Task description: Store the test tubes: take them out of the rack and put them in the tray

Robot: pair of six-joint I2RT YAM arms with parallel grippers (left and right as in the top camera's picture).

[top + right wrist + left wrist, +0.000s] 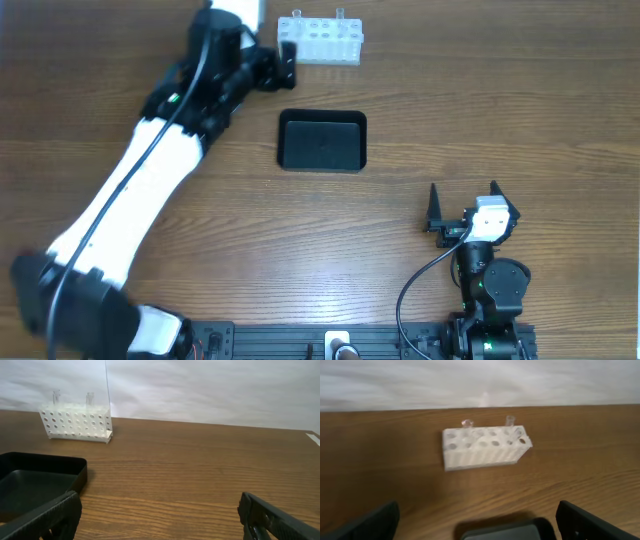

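Right gripper (463, 190): is being held nearest the arm bases, well above the wooden table (560, 110), well apart from everything else; its jaws are being kept wide apart with nothing between them.
Tray (322, 142): black, shallow, with rounded corners; is being seen flat on the wood at mid-table, farther out than the right gripper; nothing is lying in it.
Left gripper (283, 64): is being held out beyond the tray, near the rack's left end as seen from above; jaws are being kept wide apart and nothing is being gripped. In its wrist view the tray's far rim is showing between the fingers, with the rack ahead.
Rack (320, 42): white, perforated block with two rows of holes; is being seen upright on the table, past the tray and apart from it.
Test tubes (467, 423): two clear tubes are being held upright in the rack's farther row, one toward each end (509, 420); neither is being touched by a gripper.
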